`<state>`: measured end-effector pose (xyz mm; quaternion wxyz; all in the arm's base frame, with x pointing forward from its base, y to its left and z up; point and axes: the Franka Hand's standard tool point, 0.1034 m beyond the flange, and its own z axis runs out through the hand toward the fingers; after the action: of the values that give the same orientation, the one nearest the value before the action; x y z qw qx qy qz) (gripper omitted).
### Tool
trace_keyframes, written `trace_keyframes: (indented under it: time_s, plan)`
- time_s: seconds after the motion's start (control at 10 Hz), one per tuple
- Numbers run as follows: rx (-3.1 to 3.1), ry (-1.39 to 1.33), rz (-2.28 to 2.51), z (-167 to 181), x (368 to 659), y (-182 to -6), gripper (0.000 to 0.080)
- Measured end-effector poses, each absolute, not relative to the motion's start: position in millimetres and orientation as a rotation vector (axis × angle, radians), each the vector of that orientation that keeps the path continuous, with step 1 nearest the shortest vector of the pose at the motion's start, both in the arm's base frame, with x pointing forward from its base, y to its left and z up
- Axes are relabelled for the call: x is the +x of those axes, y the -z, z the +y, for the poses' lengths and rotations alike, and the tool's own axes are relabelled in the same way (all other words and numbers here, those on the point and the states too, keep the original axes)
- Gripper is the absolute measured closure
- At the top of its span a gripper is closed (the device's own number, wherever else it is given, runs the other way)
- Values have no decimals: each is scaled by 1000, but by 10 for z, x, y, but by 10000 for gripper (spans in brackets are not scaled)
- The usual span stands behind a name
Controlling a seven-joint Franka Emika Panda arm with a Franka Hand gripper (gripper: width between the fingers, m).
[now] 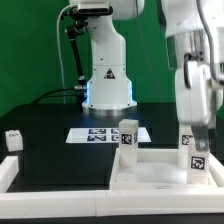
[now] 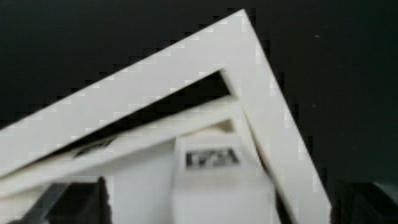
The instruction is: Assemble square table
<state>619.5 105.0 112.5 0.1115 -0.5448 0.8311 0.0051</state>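
Note:
The square table's white panel [image 1: 152, 172] lies flat at the front of the black table. One tagged white leg [image 1: 128, 136] stands upright at its far corner on the exterior view's left. My gripper [image 1: 192, 128] comes down at the exterior view's right and is opening at a second tagged leg [image 1: 195, 152], standing upright at the panel's far right corner. In the wrist view this leg [image 2: 210, 170] stands between my dark fingers [image 2: 68, 200], with a white angled corner [image 2: 240, 45] behind it. A third leg [image 1: 13, 140] lies loose at far left.
The marker board [image 1: 100, 133] lies behind the panel, before the robot base [image 1: 107, 85]. A plain white bar [image 1: 8, 176] stands left of the panel. A cable [image 1: 58, 92] runs along the back edge.

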Motion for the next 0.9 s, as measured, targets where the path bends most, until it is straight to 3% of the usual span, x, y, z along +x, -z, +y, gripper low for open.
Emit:
trace_keyframes:
  time_s: [0.2,0.3,0.9]
  plan:
    - [-1640,8,2379,774,6148,-1407,152]
    - [-1633,18,2382,685,6154,-1439,152]
    - [-1651,16,2380,730,6139,-1389,151]
